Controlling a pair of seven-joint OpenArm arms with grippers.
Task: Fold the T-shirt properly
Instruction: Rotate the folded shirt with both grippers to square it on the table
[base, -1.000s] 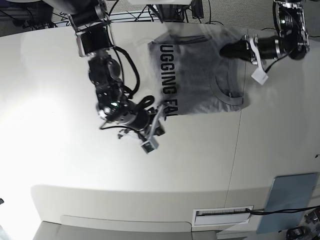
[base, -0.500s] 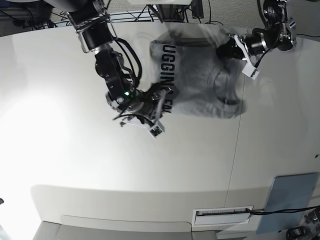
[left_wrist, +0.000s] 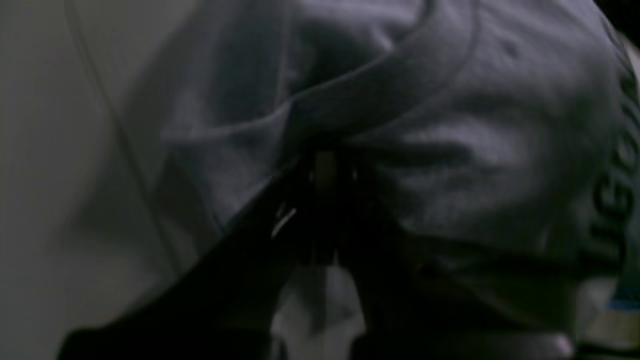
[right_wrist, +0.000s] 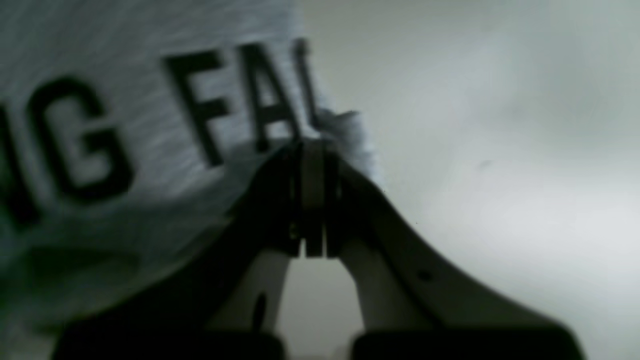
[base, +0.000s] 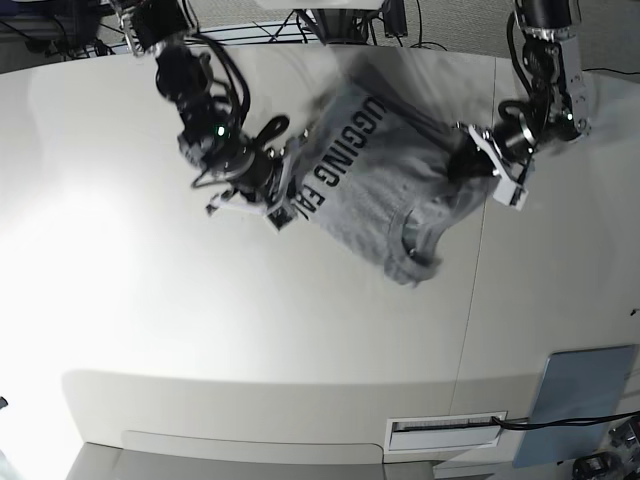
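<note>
The heather-grey T-shirt (base: 385, 185) with black block lettering hangs stretched on a slant between my two grippers, its collar end drooping toward the table's front. In the base view my right gripper (base: 292, 203) is at the shirt's left edge. The right wrist view shows that gripper (right_wrist: 312, 150) shut on the T-shirt's (right_wrist: 100, 100) edge beside the letters "FAL". My left gripper (base: 458, 163) grips the right side. In the left wrist view it (left_wrist: 325, 170) is shut on a fold of the T-shirt (left_wrist: 475, 150) just below the ribbed collar.
The white table (base: 200, 320) has a seam running front to back at the right. A blue-grey panel (base: 578, 400) and a white labelled plate (base: 445, 430) lie at the front right. Cables (base: 330, 25) and a frame stand behind the table's back edge.
My right gripper has moved back and left with the lettered edge. My left gripper has come forward with the collar side. The shirt has turned from lying square to a slanted, stretched span.
</note>
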